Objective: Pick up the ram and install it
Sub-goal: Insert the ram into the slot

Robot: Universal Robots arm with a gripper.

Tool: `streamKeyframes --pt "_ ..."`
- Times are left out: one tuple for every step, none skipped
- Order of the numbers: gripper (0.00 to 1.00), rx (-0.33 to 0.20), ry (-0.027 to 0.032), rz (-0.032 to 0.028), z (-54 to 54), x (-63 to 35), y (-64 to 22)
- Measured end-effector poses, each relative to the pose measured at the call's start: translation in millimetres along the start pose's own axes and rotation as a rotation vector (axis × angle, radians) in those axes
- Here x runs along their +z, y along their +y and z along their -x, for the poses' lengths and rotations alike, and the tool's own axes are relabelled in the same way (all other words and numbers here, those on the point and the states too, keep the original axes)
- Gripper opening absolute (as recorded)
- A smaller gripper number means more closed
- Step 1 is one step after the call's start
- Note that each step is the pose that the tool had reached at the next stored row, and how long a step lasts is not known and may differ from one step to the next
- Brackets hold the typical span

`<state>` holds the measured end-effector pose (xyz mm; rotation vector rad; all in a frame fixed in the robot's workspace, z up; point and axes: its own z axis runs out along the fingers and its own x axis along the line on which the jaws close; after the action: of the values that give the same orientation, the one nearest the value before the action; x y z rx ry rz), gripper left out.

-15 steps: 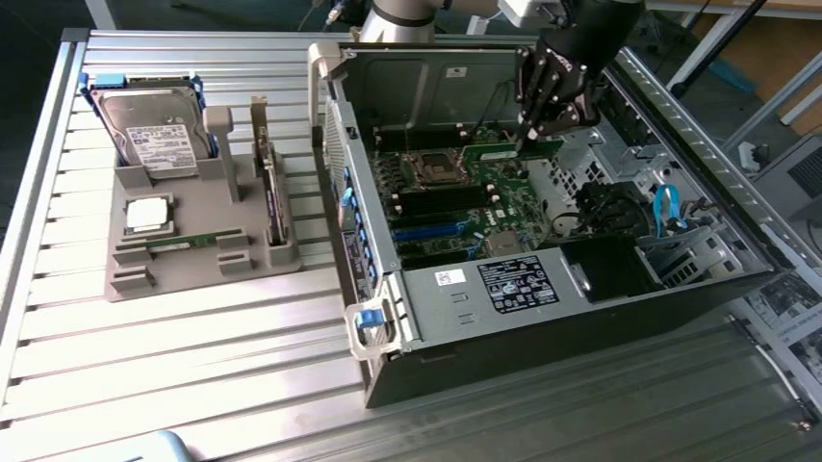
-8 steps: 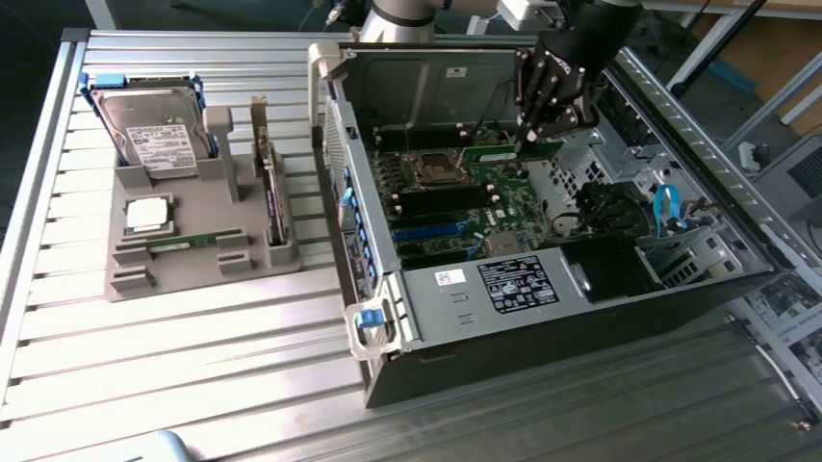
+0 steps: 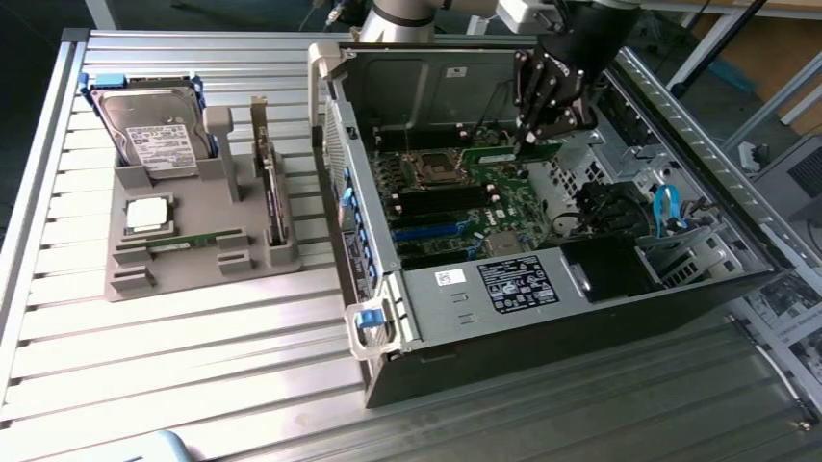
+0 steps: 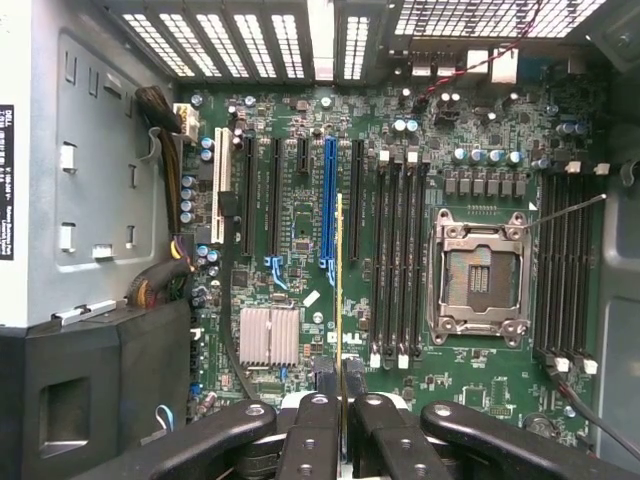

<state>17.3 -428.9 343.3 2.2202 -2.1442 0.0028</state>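
Observation:
My gripper (image 3: 550, 133) hangs inside the open computer case (image 3: 385, 318), above the far part of the green motherboard (image 3: 463, 192). It is shut on the ram (image 3: 496, 153), a thin green stick that juts out below the fingers. In the wrist view the ram (image 4: 340, 290) shows edge-on as a narrow yellow-green line running out from between the two black fingers (image 4: 312, 440). It hovers over the board between the blue slot (image 4: 328, 200) and the black memory slots (image 4: 400, 260), apart from them. The open processor socket (image 4: 478, 280) lies beside those slots.
On the slatted table at the exterior view's left stands a grey holder (image 3: 192, 265). It carries a hard drive (image 3: 154, 135), a square silver chip (image 3: 148, 214) and a dark card on edge (image 3: 269, 192). Case walls, a drive cage (image 3: 694, 250) and a blue cable (image 3: 664, 207) ring the board.

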Motion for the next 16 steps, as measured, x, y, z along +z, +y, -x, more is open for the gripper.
streamKeyframes --pt "0.13 0.000 0.0000 0.0000 0.0 0.3 0.0" --pt "0.13 0.000 -0.0001 0.0000 0.0 0.6 0.0" --pt "0.13 0.000 -0.0001 0.0000 0.0 0.9 0.0" --pt "0.13 0.000 -0.0001 0.0000 0.0 1.1 -0.1" --pt "0.13 0.000 -0.0001 0.0000 0.1 1.4 -0.1" --pt "0.13 0.000 0.0000 0.0000 0.1 1.7 -0.1" --pt "0.13 0.000 -0.0001 0.0000 0.1 2.0 -0.1" --pt "0.13 0.000 -0.0001 0.0000 0.1 2.2 -0.1" --pt "0.13 0.000 -0.0001 0.0000 0.1 2.6 -0.1" --pt "0.13 0.000 -0.0001 0.0000 0.1 2.9 -0.1" --pt "0.13 0.000 0.0000 0.0000 0.1 3.2 -0.1" --pt "0.13 0.000 -0.0001 0.0000 0.1 3.5 -0.1" --pt "0.13 0.000 -0.0002 0.0000 0.2 3.8 -0.1" --pt "0.13 0.000 0.0000 0.0000 0.2 4.2 -0.2" --pt "0.13 0.000 0.0000 0.0000 0.2 4.4 -0.2" --pt "0.13 0.000 -0.0001 0.0000 0.2 4.8 -0.2"
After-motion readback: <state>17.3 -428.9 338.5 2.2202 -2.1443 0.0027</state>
